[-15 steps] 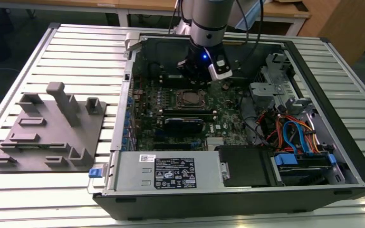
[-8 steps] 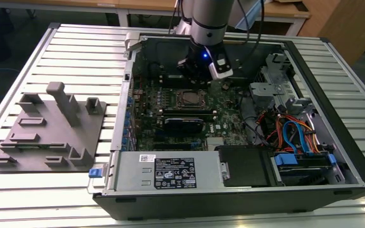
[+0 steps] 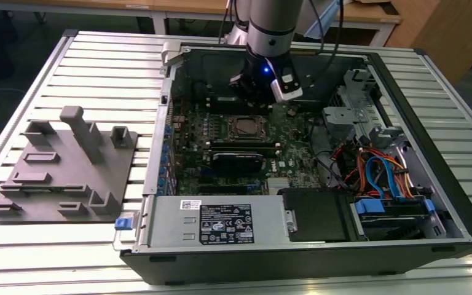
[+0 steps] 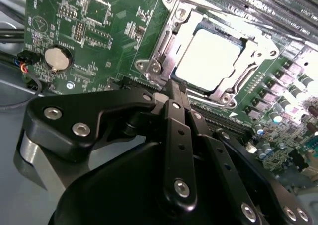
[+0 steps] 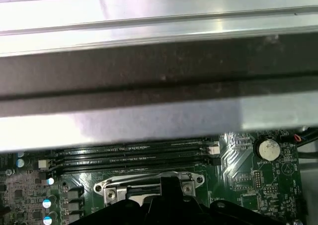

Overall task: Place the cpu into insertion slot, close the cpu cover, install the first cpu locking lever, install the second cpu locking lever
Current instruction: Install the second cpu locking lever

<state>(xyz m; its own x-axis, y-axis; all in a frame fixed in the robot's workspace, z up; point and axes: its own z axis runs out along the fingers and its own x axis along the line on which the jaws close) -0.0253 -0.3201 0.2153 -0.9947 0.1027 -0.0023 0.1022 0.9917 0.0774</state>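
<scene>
The cpu [image 4: 208, 53] lies flat in the insertion slot [image 3: 244, 126] on the green motherboard, its silvery top showing through the window of the cpu cover [image 4: 168, 42]. The cover is down around the chip. My gripper [image 4: 174, 88] is shut with nothing between its fingers, and its tip hovers just beside one edge of the socket frame. In the exterior view the gripper [image 3: 259, 101] hangs inside the open computer case, just behind the socket. In the first wrist view the gripper [image 5: 169, 185] stands in front of the cover's edge [image 5: 114, 187]. Whether the locking levers are latched cannot be told.
Long black memory slots [image 5: 134, 155] run beside the socket, and a coin battery [image 4: 58, 58] sits on the board. The case wall [image 5: 159, 81] rises close behind. Cables and drive bays [image 3: 383, 178] crowd the exterior view's right. A grey fixture block [image 3: 64, 166] stands outside the case on the left.
</scene>
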